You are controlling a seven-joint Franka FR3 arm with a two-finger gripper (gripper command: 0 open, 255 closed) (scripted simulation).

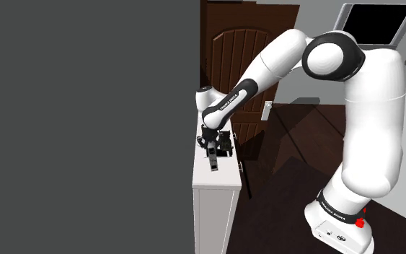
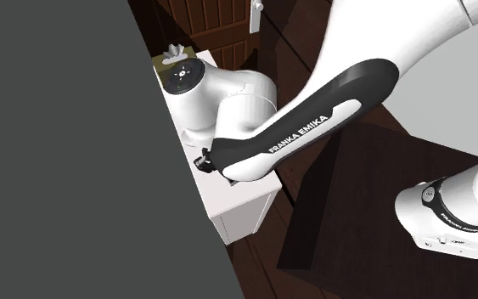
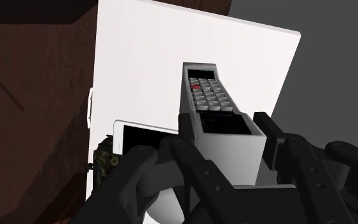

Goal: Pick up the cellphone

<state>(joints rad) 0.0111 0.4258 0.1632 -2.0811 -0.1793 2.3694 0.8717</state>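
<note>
Cellphone (image 3: 212, 95), a grey brick-shaped handset with a keypad and one red key, is sitting between the two black fingers of the pincer (image 3: 227, 125). The pincer is standing narrow against the handset's long sides, so the phone is looking clasped rather than merely straddled. In the shoulder view the handset is hanging tilted at 6 o'clock from the pincer, over the white desk (image 1: 223, 177), and I am not managing to tell whether its lower end is touching the top or is clear of it. A flat white-rimmed slab (image 3: 142, 135) with a dark face is lying on the desk just beside one finger, and a camouflage-patterned thing (image 3: 104, 160) is sitting just past that. The step in hand, as I am judging it, is the lift. Doing it well is meaning a straight rise away from the desk, with no swing toward 9 o'clock in the shoulder view, where a dark grey wall (image 1: 86, 123) is standing close. The handset's length is reaching out past the fingertips, so it is likely wanting to pivot. A slow, even rise with a firm squeeze is suiting it best, leaving the neighbouring slab undisturbed.
</note>
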